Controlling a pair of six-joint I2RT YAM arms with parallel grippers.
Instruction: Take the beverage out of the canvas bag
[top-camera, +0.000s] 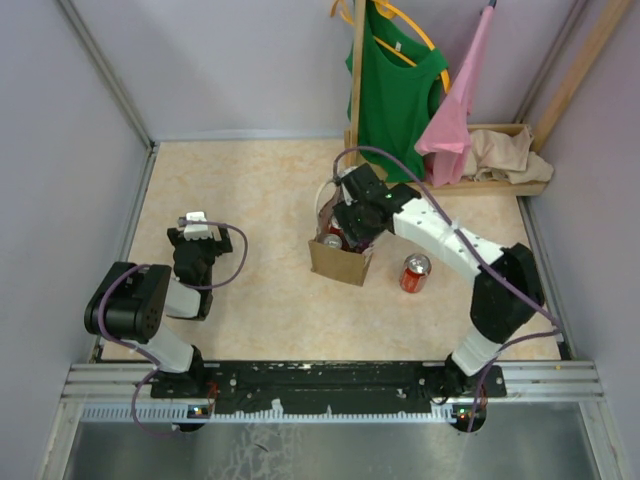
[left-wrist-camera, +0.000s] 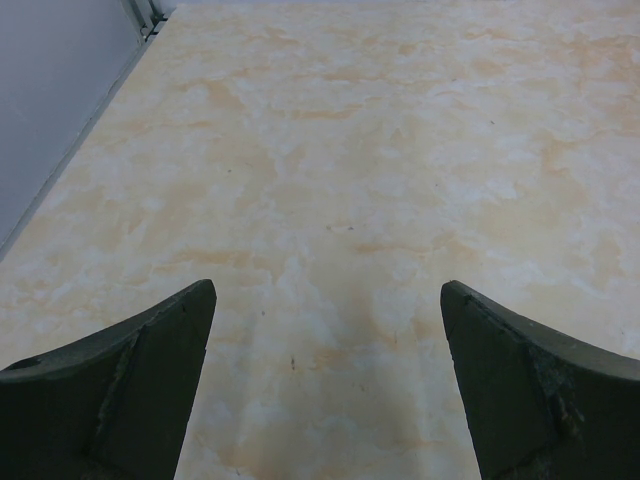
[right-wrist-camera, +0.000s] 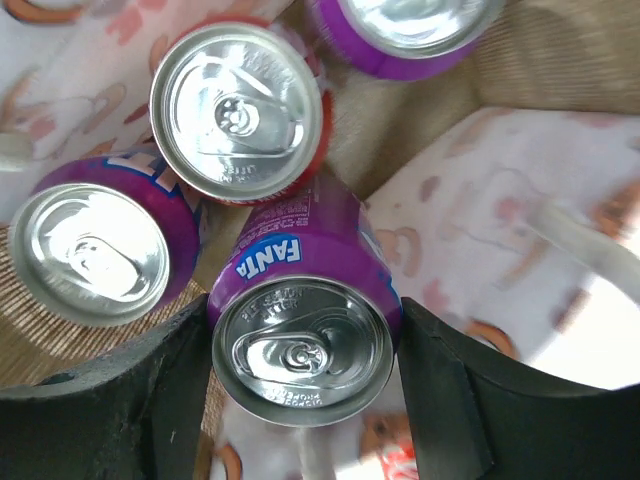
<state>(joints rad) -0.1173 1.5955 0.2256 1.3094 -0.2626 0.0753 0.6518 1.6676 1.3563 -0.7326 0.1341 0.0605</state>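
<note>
The tan canvas bag (top-camera: 340, 258) stands upright mid-table with pale handles. My right gripper (top-camera: 352, 225) reaches down into it from above. In the right wrist view its two dark fingers (right-wrist-camera: 455, 400) press both sides of a purple Fanta can (right-wrist-camera: 305, 330), top facing the camera, so my right gripper (right-wrist-camera: 305, 365) is shut on it. Around it in the bag (right-wrist-camera: 520, 190), over the printed lining, are a red can (right-wrist-camera: 237, 110) and two more purple cans (right-wrist-camera: 95, 250) (right-wrist-camera: 405, 30). My left gripper (left-wrist-camera: 328, 330) hangs open over bare table, far left of the bag.
A red can (top-camera: 415, 272) stands on the table just right of the bag. At the back right a wooden rack (top-camera: 357, 90) holds a green shirt (top-camera: 395, 95) and pink cloth (top-camera: 455, 110); a beige cloth heap (top-camera: 510, 155) lies in a wooden tray. Walls enclose the table.
</note>
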